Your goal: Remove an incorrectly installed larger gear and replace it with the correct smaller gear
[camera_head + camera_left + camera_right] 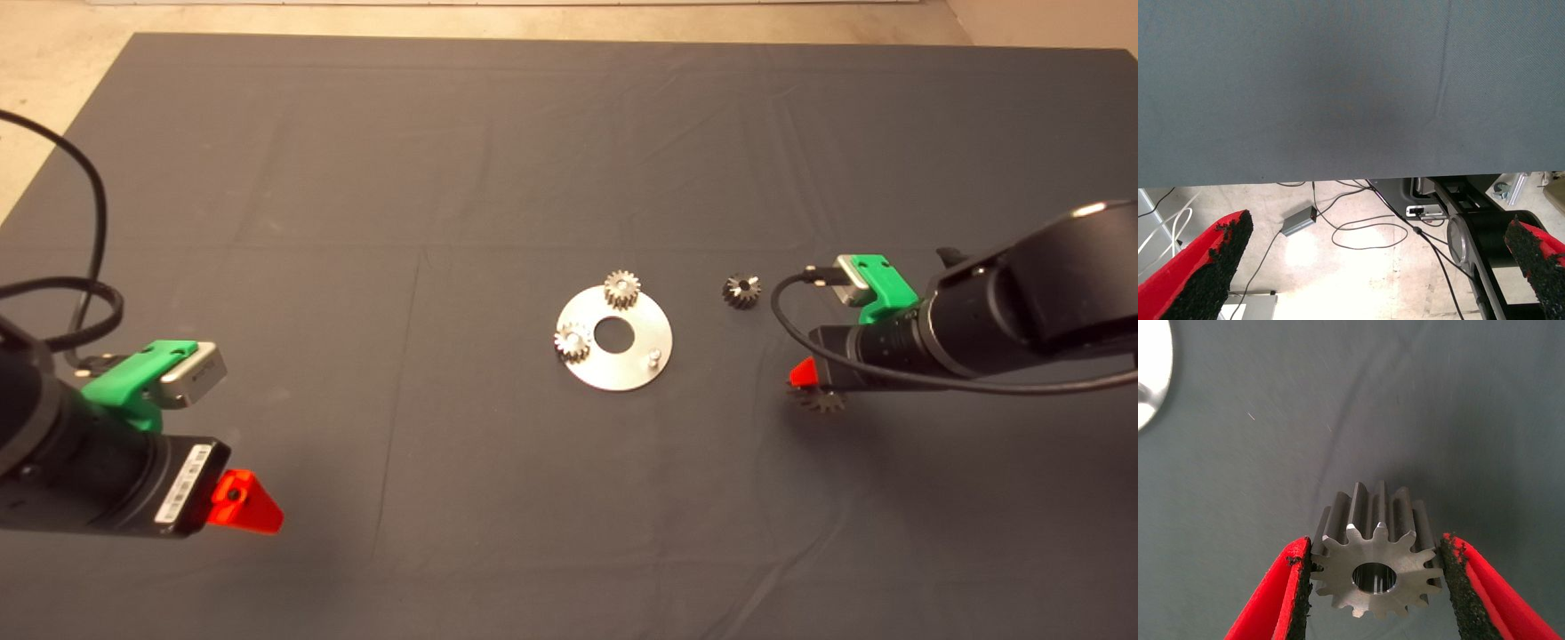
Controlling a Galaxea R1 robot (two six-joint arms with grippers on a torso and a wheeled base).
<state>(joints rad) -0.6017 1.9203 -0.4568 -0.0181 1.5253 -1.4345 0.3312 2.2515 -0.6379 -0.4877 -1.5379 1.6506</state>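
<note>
Nearest, at the lower left edge of the bench, the left claw (256,508) is parked over the dark mat (373,178). Its wrist view shows its 2 fingers (1201,267) spread wide apart with nothing between them. Past the mat's edge, that view shows the floor (1358,280) with loose cables (1365,237) and a small grey box (1298,221).

Farther in on the right side, the right claw (811,391) reaches in low over the mat, clamped on the larger gear (820,402). In its wrist view the 2 black pads (1457,583) press against the teeth on opposite sides of this gear (1371,577), and its flat face with the centre hole is turned toward the camera. I cannot tell whether the gear touches the mat or hangs just above it. It is well apart from the round metal plate (622,369).

That plate lies flat near the middle of the mat, with a hole at its centre. A short bare peg (654,356) stands near its right rim. 2 pale gears sit on the plate, 1 (573,342) at its left edge and 1 (622,289) at its far edge.

The smaller gear (741,291) rests on the mat by itself, to the right of the plate and beyond the right claw, touching neither.
</note>
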